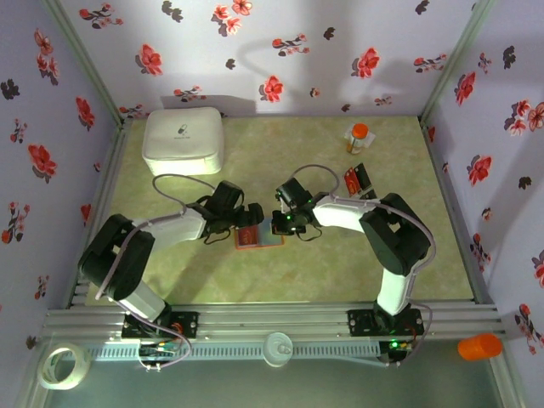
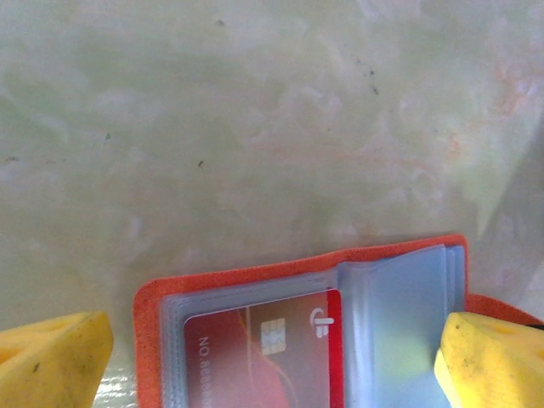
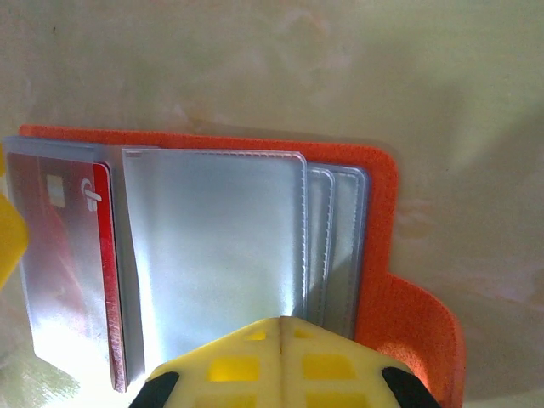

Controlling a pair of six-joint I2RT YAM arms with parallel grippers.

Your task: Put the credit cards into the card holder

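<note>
While one red card (image 2: 255, 357) sits sleeved in the open card holder (image 2: 146, 310) at mid-table, the job looks barely begun. A small pile of loose credit cards (image 1: 358, 180), red and black and too overlapped to count, waits beside the right arm. Left gripper (image 2: 272, 361) stands spread astride the holder. Right gripper (image 3: 281, 331), clenched with nothing visible between its tips, hovers over three clear sleeves (image 3: 217, 246).
</note>
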